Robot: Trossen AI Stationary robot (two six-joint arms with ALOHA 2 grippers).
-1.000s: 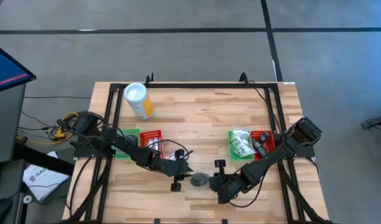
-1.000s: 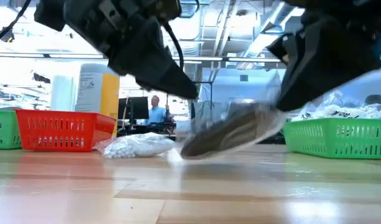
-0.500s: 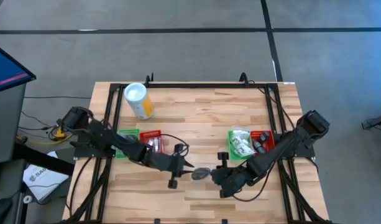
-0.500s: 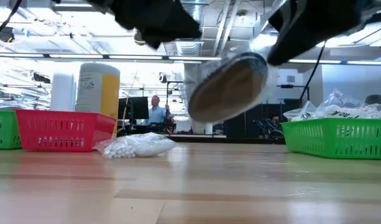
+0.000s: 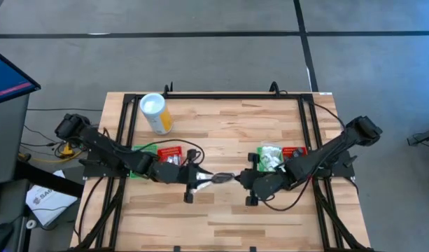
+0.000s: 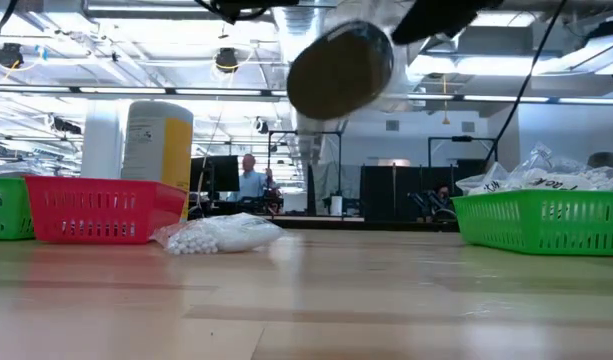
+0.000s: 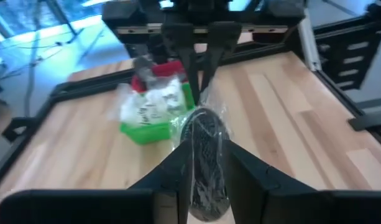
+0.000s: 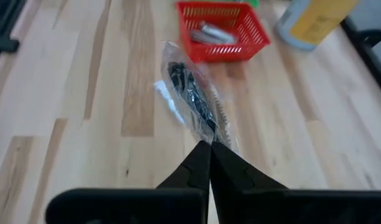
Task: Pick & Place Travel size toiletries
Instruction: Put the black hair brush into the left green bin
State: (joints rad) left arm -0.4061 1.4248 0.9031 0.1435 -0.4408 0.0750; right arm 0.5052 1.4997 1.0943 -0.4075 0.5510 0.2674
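Above the desk [image 5: 221, 133], right pincer [image 5: 236, 177] alone pinches a bagged disc [image 5: 220, 178]; light, crinkly, slippery; best held by the disc.

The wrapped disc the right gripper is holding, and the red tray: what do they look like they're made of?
The disc looks like dark, matte textured material, perhaps a sponge or pad, sealed in clear glossy film that crinkles and catches light where the right gripper pinches it. The red tray looks like moulded plastic, judging by its slotted lattice walls.

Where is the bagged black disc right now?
In the high view, the bagged black disc hangs above mid-table, held by the right gripper alone.
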